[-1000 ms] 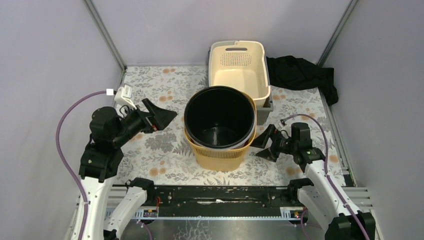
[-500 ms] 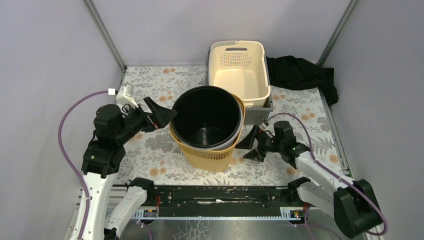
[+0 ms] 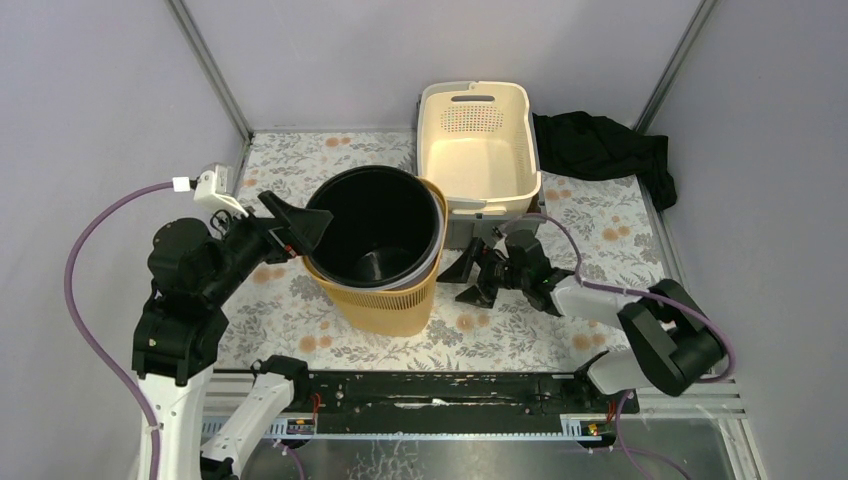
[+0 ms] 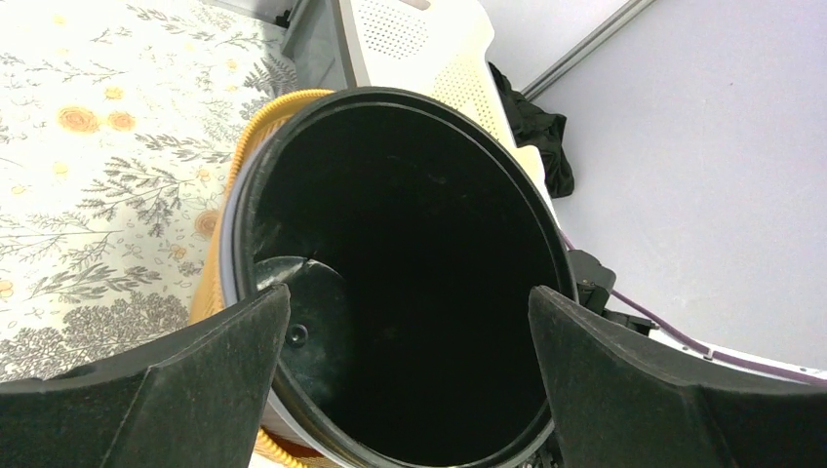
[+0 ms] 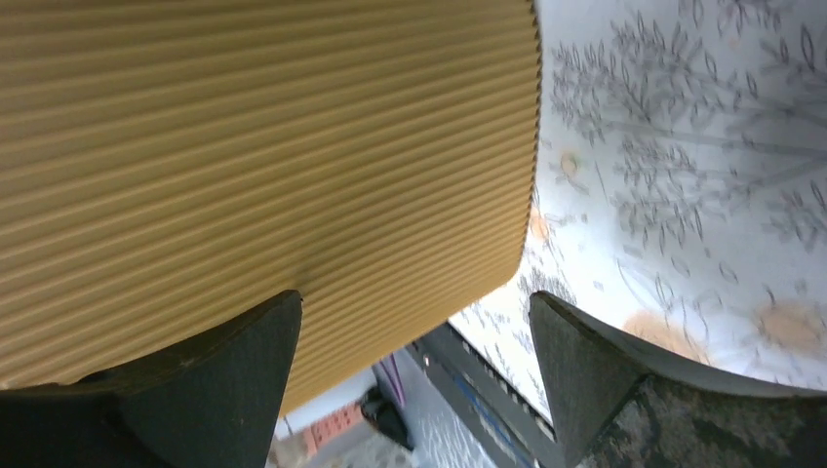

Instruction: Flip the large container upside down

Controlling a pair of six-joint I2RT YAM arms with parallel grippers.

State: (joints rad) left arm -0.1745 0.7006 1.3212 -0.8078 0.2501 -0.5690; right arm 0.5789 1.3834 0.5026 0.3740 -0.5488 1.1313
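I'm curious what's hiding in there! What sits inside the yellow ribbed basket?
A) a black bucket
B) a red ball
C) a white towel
A: a black bucket sits nested inside the yellow basket, and a grey-white bin shows around the bucket.

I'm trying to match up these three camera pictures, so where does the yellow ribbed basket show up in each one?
Top external: the yellow basket sits left of centre, with the black bin nested inside it.
Left wrist: only a strip of its rim shows, at upper left behind the black bin.
Right wrist: its ribbed wall fills the upper left.
Shared landmark: the floral tablecloth.
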